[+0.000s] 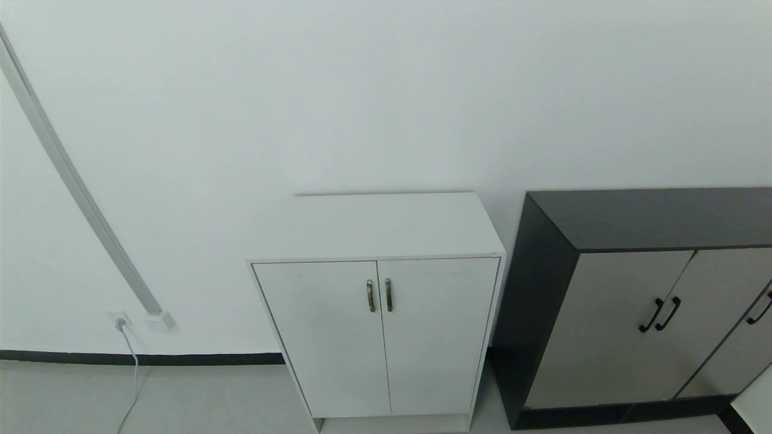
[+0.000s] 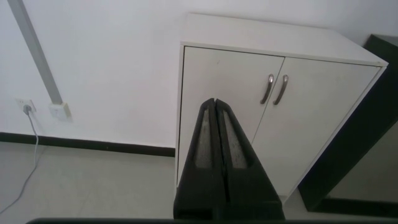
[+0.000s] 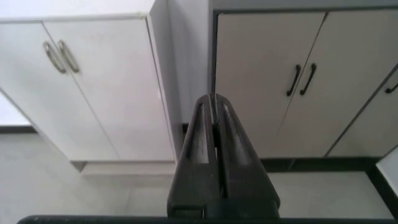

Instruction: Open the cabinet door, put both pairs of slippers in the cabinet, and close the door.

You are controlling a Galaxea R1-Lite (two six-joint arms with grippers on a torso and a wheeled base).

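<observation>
A white cabinet stands against the wall, both doors closed, with two metal handles side by side at the middle. The left wrist view shows the same cabinet and handles some way ahead of my left gripper, whose fingers are pressed together and hold nothing. My right gripper is shut and empty too, facing the gap between the white cabinet and the dark one.
A black cabinet with grey doors and black handles stands right beside the white one. A wall socket with a cable hanging to the floor and a slanted cable duct are at the left.
</observation>
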